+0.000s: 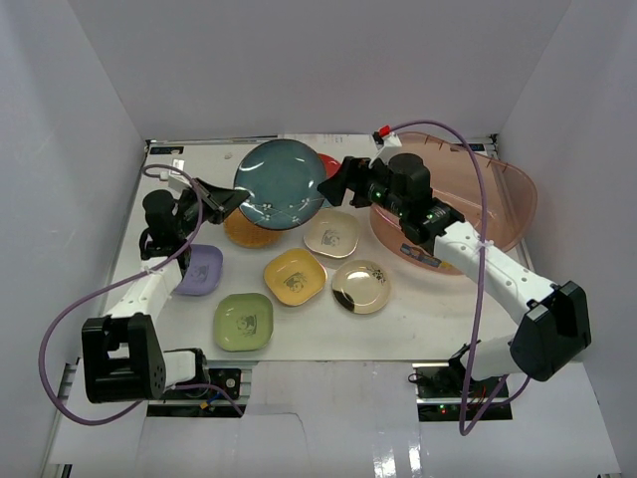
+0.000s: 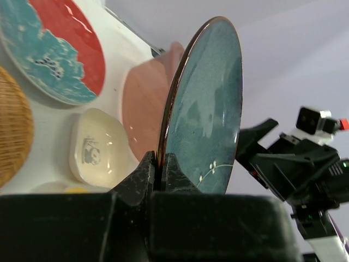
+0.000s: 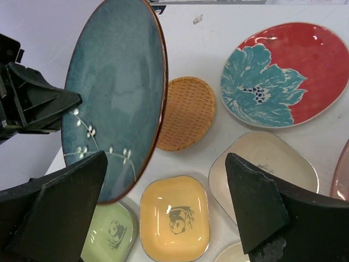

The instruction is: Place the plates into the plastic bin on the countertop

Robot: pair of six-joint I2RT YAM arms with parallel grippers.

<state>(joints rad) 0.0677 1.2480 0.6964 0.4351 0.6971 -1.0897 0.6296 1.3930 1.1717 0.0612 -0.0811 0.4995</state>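
I see L gripper (image 2: pixel 161 170) clenched on rim of round dark teal glazed plate (image 1: pixel 282 183), plate held up on edge over white matte countertop (image 1: pixel 398 334), R gripper (image 1: pixel 336 181) spread wide, empty, just beside plate, translucent pinkish-brown plastic bin (image 1: pixel 520 189) at right rear.

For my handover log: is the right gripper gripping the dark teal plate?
No, the right gripper is wide open, while the left gripper clamps the dark teal plate by its rim.
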